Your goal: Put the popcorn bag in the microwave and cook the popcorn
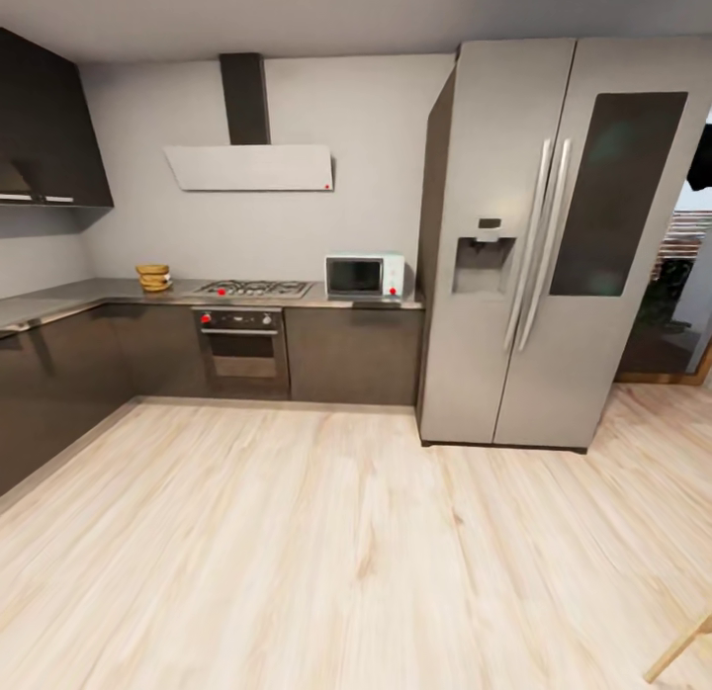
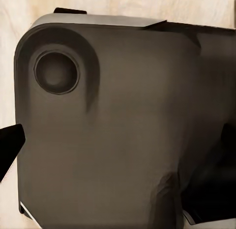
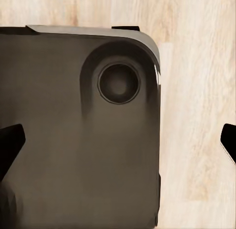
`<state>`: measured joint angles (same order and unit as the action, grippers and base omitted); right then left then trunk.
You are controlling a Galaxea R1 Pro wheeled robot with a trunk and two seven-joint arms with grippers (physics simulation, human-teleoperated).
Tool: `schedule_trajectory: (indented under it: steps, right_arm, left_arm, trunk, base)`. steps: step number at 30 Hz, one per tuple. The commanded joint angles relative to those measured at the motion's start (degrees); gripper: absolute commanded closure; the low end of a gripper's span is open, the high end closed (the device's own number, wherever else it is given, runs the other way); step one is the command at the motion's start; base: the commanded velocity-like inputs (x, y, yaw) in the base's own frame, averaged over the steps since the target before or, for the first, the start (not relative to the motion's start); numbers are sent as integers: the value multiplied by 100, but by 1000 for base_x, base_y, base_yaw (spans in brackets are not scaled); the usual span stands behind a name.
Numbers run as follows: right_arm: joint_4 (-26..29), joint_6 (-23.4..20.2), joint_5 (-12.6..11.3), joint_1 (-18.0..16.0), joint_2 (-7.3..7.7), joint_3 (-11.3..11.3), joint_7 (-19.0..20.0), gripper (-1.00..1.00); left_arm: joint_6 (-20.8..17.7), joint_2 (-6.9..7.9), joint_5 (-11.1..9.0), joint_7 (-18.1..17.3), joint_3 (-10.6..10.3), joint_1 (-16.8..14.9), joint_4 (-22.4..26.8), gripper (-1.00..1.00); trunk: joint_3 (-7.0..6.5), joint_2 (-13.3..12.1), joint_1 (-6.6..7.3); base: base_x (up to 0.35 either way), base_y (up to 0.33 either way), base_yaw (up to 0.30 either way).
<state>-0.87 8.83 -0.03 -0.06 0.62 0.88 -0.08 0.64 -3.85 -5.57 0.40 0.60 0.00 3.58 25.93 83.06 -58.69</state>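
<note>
1. From my head camera I look across a pale wood floor (image 1: 326, 552) toward an L-shaped kitchen; I stand well back from it.
2. The countertop (image 1: 59, 300) runs along the left wall, turns the corner, and carries on along the back wall as far as the fridge (image 1: 534, 245).
3. The bag (image 1: 153, 277) sits on the countertop near the corner, left of the hob (image 1: 252, 289). It is small and tan at this range, and I can make out stacked ridges but little more.
4. The microwave (image 1: 364, 275) stands on the same countertop right of the hob, just beside the fridge's side. Its dark door faces me and looks closed.
5. Under the hob is the oven (image 1: 242, 344) with a red spot at its left knob; above it hangs a pale hood (image 1: 249, 166) with a dark chimney.
6. Dark cabinets (image 1: 44, 127) hang on the upper left wall.
7. My left gripper (image 2: 120, 150) points down at my own dark base (image 2: 113, 120), with floor showing past its edge. One dark fingertip (image 2: 10, 143) sits at one border of that wrist view and the other at the opposite border, so my left jaws are spread wide, with nothing between them.
8. My right gripper (image 3: 118, 140) looks down likewise, over the base and the wood floor beside it. Its fingertips (image 3: 10, 140) also stand far apart at opposite borders: released, holding nothing.
9. A slanted wooden leg (image 1: 682, 646) shows at the lower right of the head view.
</note>
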Motion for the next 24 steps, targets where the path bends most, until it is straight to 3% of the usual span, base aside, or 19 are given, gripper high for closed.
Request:
schedule_trajectory:
  steps: [1, 24]
  right_arm:
    - [-9, 31, -1, -3, 0, 8, -1, -100]
    - [-9, 31, -1, -3, 0, 8, -1, -100]
  left_arm:
    - [7, -1, -58, 4, -3, 0, 4, -100]
    - [7, -11, -49, 4, -6, 0, 11, -100]
  trunk:
    - [4, 2, -3]
    - [4, 2, -3]
  base:
    - [319, 0, 0]
    - [303, 0, 0]
